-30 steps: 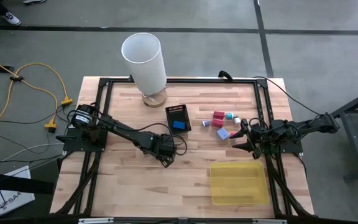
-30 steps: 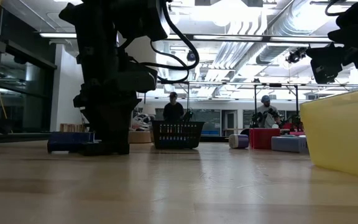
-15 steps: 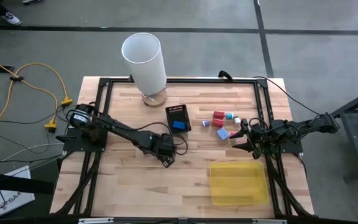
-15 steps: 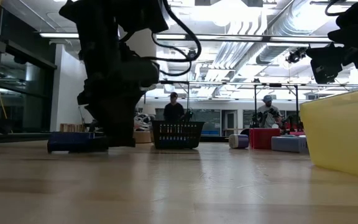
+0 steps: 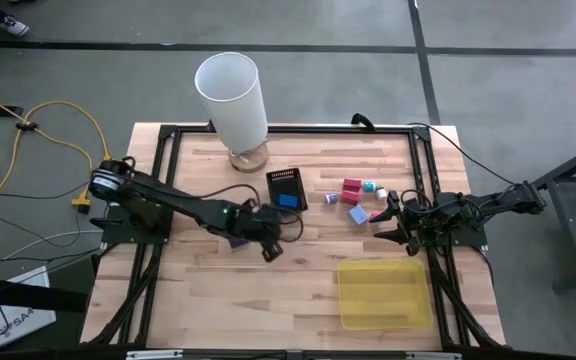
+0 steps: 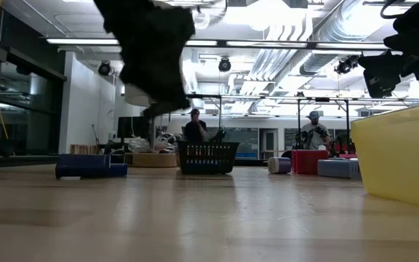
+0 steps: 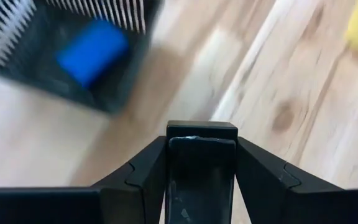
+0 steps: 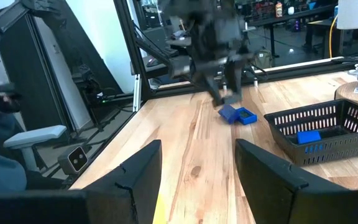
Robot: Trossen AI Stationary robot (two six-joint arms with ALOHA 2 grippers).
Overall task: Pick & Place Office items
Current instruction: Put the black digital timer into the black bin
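Note:
My left gripper (image 5: 268,243) hangs above the table's middle, shut on a small black piece (image 7: 201,163). In the right wrist view it hovers (image 8: 227,94) over two blue pieces (image 8: 237,115) lying flat on the wood. The low view shows it lifted (image 6: 153,102) above those blue pieces (image 6: 92,167). The black mesh box (image 5: 287,188) holds one blue piece (image 5: 288,200). Red (image 5: 352,187), teal-white (image 5: 368,186), purple (image 5: 330,198) and pale blue (image 5: 358,214) blocks lie near my right gripper (image 5: 386,220). That gripper is open (image 8: 197,186) by the right edge. My left gripper pinches the black piece (image 7: 201,149) between its two fingers (image 7: 143,171). The piece fills the gap between them and is lifted clear of the table. The fingers point down at a slant.
A tall white cylinder (image 5: 233,98) stands on a wooden disc at the far edge. The flat yellow tray (image 5: 383,293) lies at the near right. A dark frame (image 5: 168,135) borders the table. People stand in the room beyond the table (image 6: 195,127).
My left gripper has risen off the table and swung a little toward the mesh box, with the arm's base turning. The blue pieces it stood beside have stayed on the wood. My right arm has kept still.

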